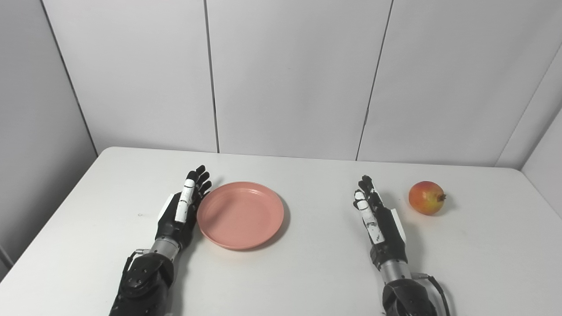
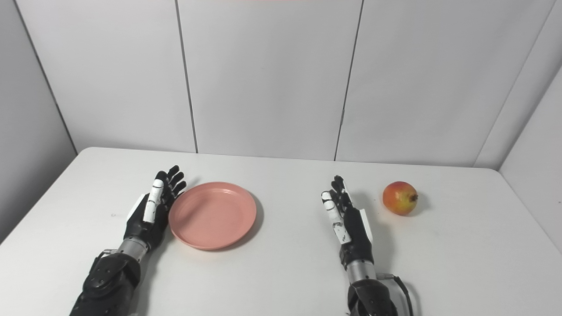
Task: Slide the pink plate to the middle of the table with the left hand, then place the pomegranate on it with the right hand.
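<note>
While the left hand (image 1: 182, 210) stands edge-up with straight, empty fingers (image 1: 198, 180) against the pink plate (image 1: 240, 215), which lies left of the table (image 1: 307, 272) centre, the right hand (image 1: 376, 219) holds nothing, fingers extended, the pomegranate (image 1: 426, 198) resting just right of its fingertips, apart.

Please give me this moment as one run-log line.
left robot hand: open, against pink plate rim | right robot hand: open, beside pomegranate | plate: empty
</note>
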